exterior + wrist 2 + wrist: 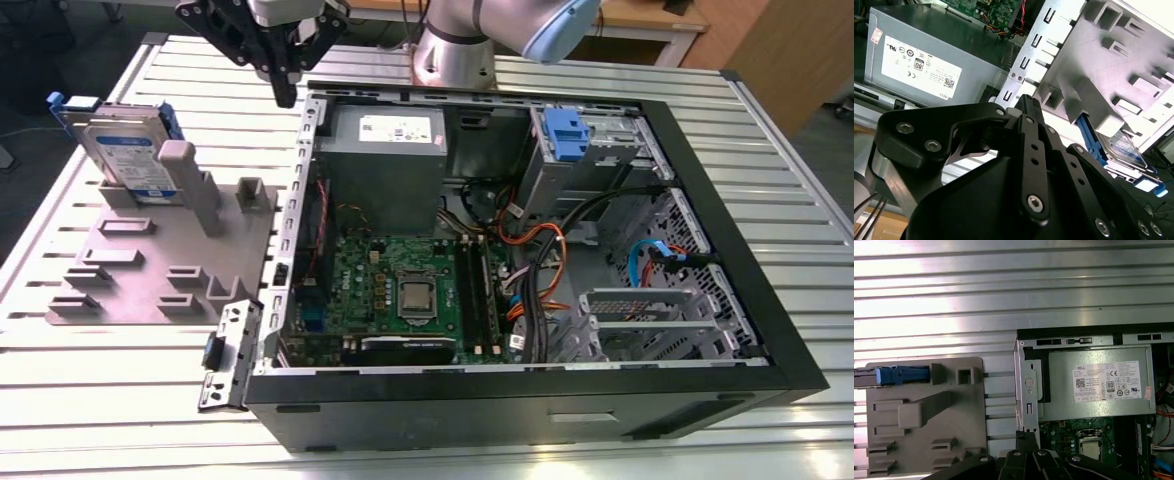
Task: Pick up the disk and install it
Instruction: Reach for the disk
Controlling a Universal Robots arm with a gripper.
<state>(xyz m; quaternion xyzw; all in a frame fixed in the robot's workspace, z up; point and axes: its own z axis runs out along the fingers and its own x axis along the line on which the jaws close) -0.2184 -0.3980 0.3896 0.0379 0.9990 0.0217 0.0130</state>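
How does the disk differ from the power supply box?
The disk stands on edge in the holder outside the case; the box sits inside it. The disk is smaller and blue-framed; the box is larger, without a frame. Both are grey metal with white labels.

disk: is showing silver-grey, a white label, a blue band, blue edges
fixture: is looking taupe-grey
table: is gleaming silver in ribbed stripes
motherboard: is showing green
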